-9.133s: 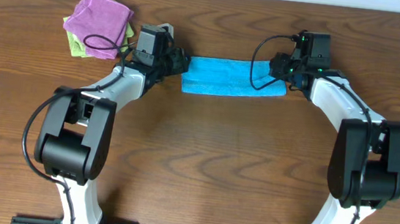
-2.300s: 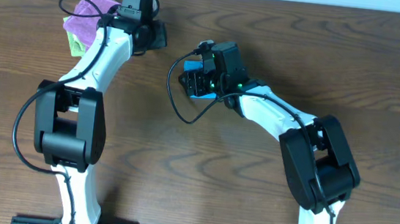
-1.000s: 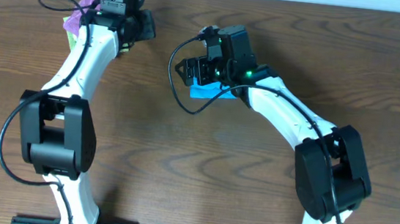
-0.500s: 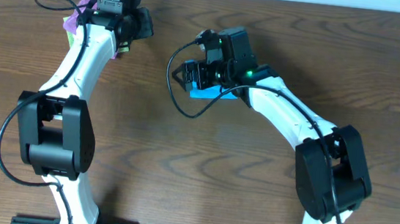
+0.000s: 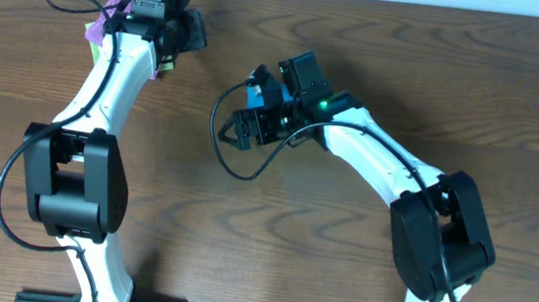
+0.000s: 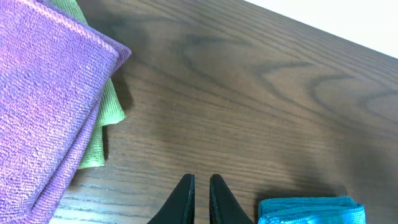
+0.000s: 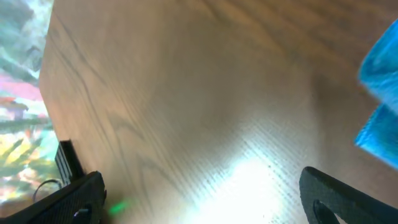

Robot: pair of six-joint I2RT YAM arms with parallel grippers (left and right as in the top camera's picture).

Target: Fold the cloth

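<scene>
I see the cloth [image 5: 253, 97] as a small folded bundle on the counter [image 6: 249, 93], just beside my right tool [image 5: 242, 127], which stands released and empty. My left tool [image 6: 200, 186] is clenched on nothing near the purple cloth [image 6: 43, 93], I think parked aside to leave room.

The cloth [image 5: 253, 97] lies on the table [image 5: 339, 257], toward its far side. Well apart to its left, near the far edge, an upper cloth [image 6: 43, 106] lies on a lower cloth [image 6: 107, 121].
</scene>
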